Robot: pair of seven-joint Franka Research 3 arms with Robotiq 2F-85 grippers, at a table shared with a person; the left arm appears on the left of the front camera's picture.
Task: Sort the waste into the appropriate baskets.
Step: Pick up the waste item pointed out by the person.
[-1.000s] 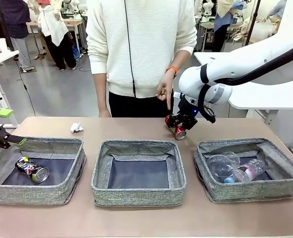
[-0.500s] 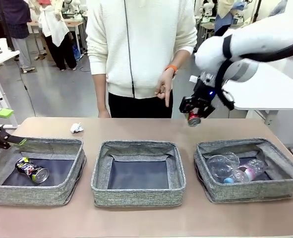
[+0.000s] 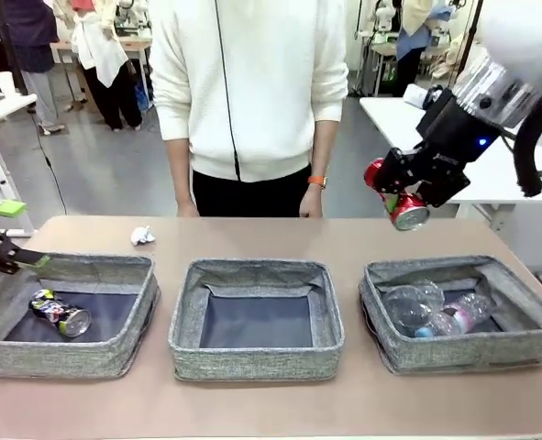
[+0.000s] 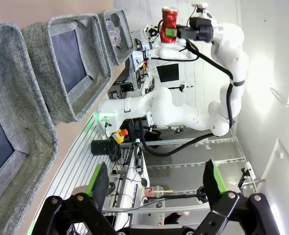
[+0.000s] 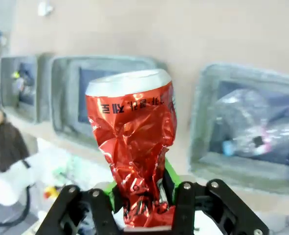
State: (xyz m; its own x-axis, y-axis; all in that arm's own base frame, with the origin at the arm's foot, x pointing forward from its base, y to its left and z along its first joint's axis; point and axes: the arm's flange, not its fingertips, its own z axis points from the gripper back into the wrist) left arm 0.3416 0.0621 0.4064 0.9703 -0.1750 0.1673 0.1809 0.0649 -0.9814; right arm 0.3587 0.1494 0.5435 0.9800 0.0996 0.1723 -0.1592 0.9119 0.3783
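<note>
Right gripper (image 3: 406, 188) is pinching the crushed red can (image 3: 403, 211), holding it in the air near the table's (image 3: 344, 408) far edge, towards the right corner. Left gripper (image 3: 14, 236) is hanging spread wide at the left edge.

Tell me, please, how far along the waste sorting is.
Done: the black printed can lies in the left basket; the clear cup and pink-labelled bottle lie in the right basket. In hand: the right arm's jaws are shut on the crushed red can, held above the table. Left: binning that can, and the paper ball on the table behind the left basket.
</note>
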